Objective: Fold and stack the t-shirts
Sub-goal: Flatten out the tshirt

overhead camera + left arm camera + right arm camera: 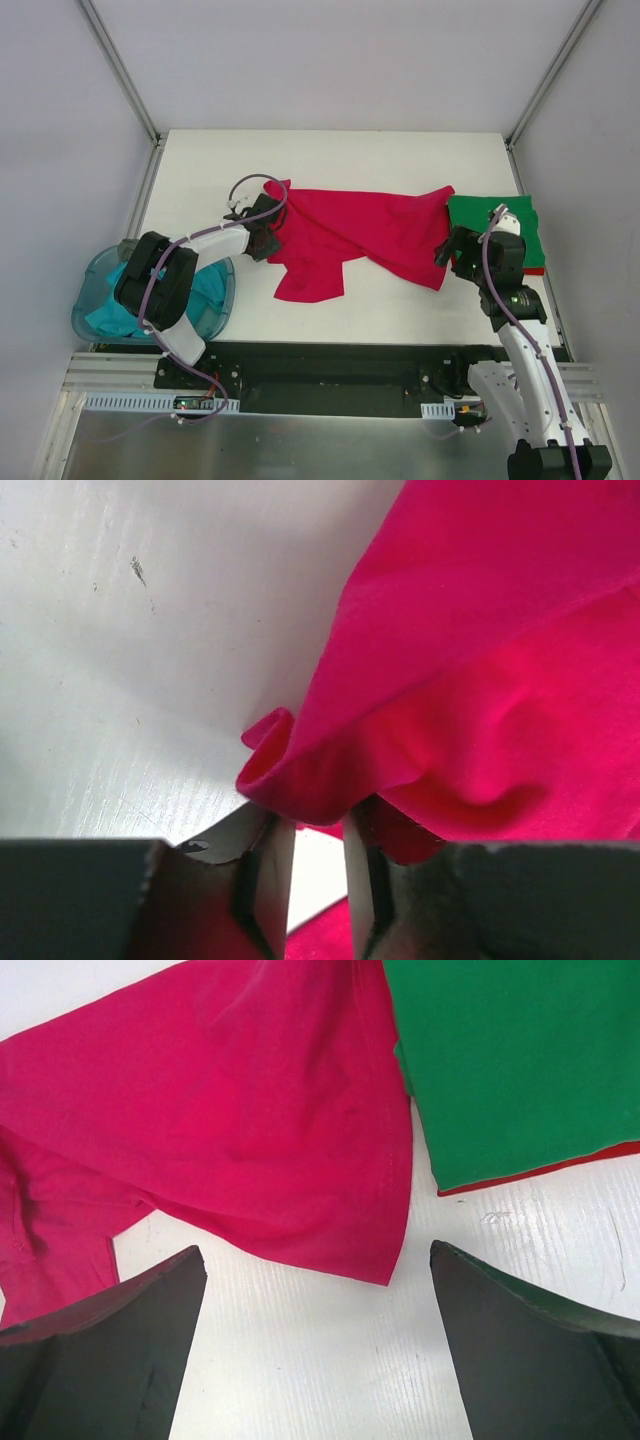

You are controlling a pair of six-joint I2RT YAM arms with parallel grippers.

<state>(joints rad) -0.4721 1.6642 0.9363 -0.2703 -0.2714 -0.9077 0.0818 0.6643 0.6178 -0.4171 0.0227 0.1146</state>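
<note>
Crimson shirt [360, 232] sprawled across mid-table [400, 160], rumpled, long axis left to right, one end toward each arm. At its left edge, left gripper [262, 238], fingers drawn close on a bunched curl of hem, seemingly pinched. At its right corner, right gripper [315, 1252], fingers spread wide, poised just short of the tip of the cloth with nothing held. Nearest end for each arm, so probably a two-handed stretch along that axis. Just right of that corner, green shirt [495, 225] folded flat on a red shirt [600, 1155], only a sliver showing. Far left, teal shirt [205, 290] heaped in the blue tub [90, 300]. Tally: two red, one green, one teal, one tub.
</note>
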